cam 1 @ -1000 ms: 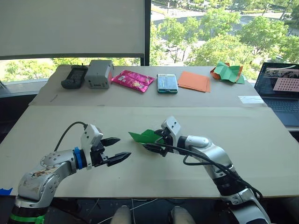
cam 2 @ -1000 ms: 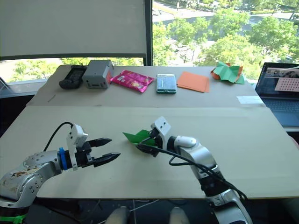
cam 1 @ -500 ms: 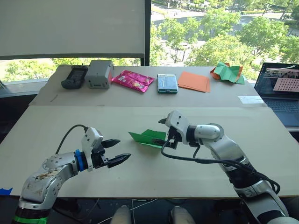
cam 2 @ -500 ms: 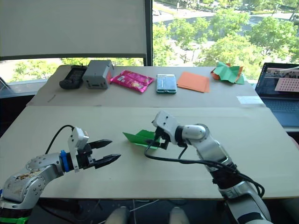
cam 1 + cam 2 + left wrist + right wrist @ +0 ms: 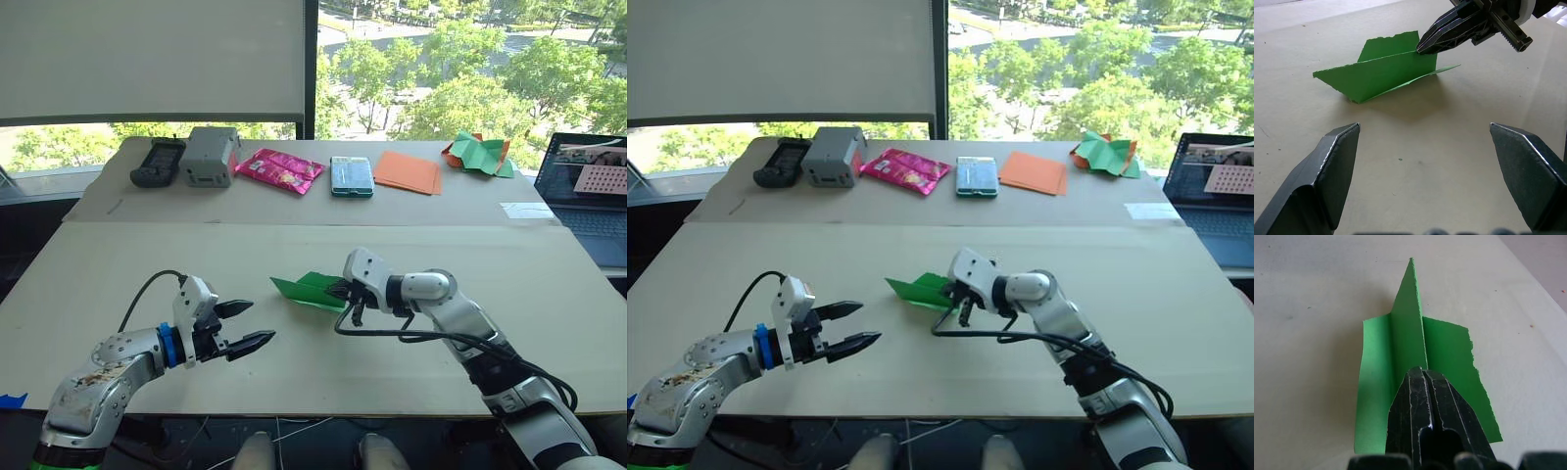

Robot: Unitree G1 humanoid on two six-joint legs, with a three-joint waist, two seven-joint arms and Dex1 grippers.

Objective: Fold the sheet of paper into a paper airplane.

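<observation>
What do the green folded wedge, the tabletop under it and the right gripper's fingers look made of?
The green folded wedge of paper: thin matte paper, judging by its sharp creases and a ragged, torn-looking rear edge. The beige tabletop: a matte board, possibly cardboard or fibreboard; small specks, no gloss. The right gripper, shut on the wedge's raised fin: its fingers look like black semi-gloss plastic or coated metal; which one is unclear.

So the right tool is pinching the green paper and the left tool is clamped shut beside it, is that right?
Not quite. The right tool is indeed shut on the green paper, pinching its raised middle fold. But the left tool is open, not clamped shut: the left wrist view shows its two fingers spread wide apart, with bare table between them, short of the paper.
</observation>
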